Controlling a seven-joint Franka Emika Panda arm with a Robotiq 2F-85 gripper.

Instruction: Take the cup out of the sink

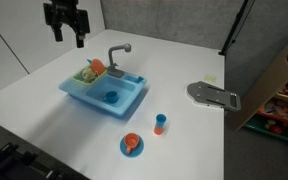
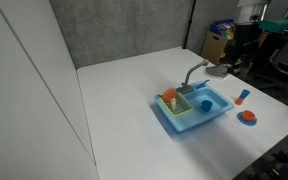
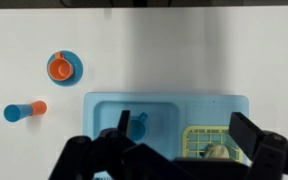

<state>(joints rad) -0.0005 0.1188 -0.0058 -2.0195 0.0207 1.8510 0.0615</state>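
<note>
Black and spread wide, our gripper (image 1: 69,38) is hovering high above the sink (image 3: 104,102); the cup (image 3: 137,124) is sitting in its basin. We are risking a finger striking the sink or tipping so small a cup while descending off-centre.

The small blue cup (image 3: 137,126) is sitting in the light blue sink (image 3: 164,98); the tool (image 3: 179,165) is hovering above it, fingers apart, over the white tabletop (image 3: 184,50).

Black tool (image 1: 68,38), blocky body, two chunky angular fingers (image 3: 252,136), matte dark finish
</note>
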